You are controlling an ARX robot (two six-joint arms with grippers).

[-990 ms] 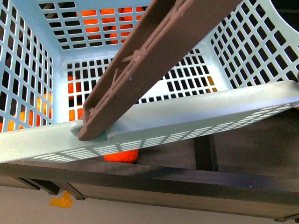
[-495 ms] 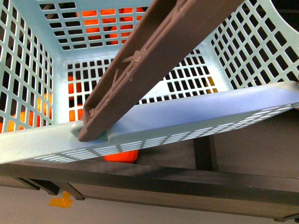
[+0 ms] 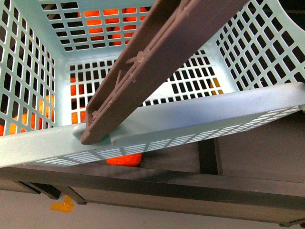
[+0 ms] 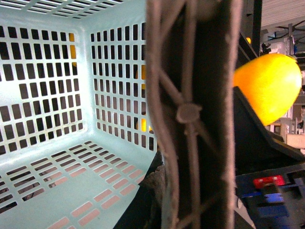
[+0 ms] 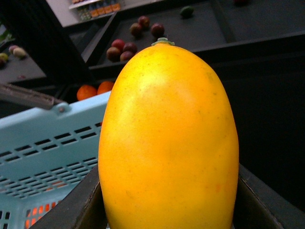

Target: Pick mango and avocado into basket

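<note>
One mango (image 5: 167,138) beside basket (image 5: 47,121) rim

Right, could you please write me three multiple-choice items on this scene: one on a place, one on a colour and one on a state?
1. Where is the mango? A on a shelf; B between the right gripper's fingers; C on the ground.
2. What colour is the handle? A brown; B white; C green.
3. How is the basket inside? A full of apples; B bare; C lined with cloth.
Answers: 1 B, the right wrist view shows a dark finger on each side of it. 2 A, it crosses the teal basket in the front view. 3 B, only the slotted floor shows.
</note>
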